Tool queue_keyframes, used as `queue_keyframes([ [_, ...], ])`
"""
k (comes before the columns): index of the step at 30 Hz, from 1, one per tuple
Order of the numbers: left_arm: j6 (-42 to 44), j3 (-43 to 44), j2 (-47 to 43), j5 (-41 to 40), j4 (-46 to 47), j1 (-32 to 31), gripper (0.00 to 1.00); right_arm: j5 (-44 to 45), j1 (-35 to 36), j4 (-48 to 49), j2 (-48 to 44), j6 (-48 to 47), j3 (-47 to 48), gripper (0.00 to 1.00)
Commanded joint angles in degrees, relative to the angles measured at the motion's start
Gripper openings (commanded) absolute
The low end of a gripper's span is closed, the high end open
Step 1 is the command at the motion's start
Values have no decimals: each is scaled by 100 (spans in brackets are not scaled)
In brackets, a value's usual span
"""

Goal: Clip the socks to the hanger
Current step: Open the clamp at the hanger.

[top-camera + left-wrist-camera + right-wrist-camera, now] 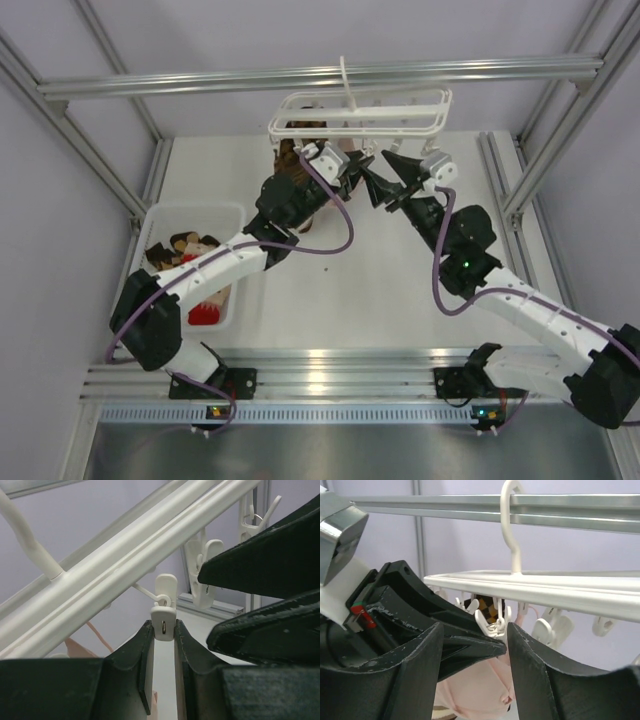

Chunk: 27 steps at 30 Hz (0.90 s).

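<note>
The white hanger (360, 115) hangs by its hook from the aluminium rail, with clips dangling beneath its frame (545, 587). My left gripper (163, 627) is shut on one white clip (163, 621), squeezing it from both sides. My right gripper (474, 626) stands open just beside it, with the left finger's tip and a clip (496, 626) between its fingers. A pale pink sock (485, 690) hangs below that clip. Its top is hidden, so I cannot tell whether the clip holds it. A brown patterned sock (492, 607) hangs behind. In the top view both grippers meet under the hanger, left (340, 165) and right (378, 175).
A white bin (232, 215) at the left of the table holds several socks, a red one (205, 313) at its near end. The aluminium rail (300, 78) crosses above the hanger. More free clips (205, 575) hang along the frame, close to the right gripper's fingers (265, 565).
</note>
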Motion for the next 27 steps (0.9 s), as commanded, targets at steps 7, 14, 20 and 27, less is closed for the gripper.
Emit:
queue_keyframes([
  [7,313,-145,-257,250,291,-30,0,231,-196,932,251,42,44,53],
  [14,331,-171,-266,364,282,-39,0,-94,-355,879,400,183,106,53],
  [20,401,-136,-257,470,221,-39,0,-516,-469,861,567,192,229,51],
  [27,515,-163,-257,558,168,-48,0,-657,-531,852,813,218,430,49],
])
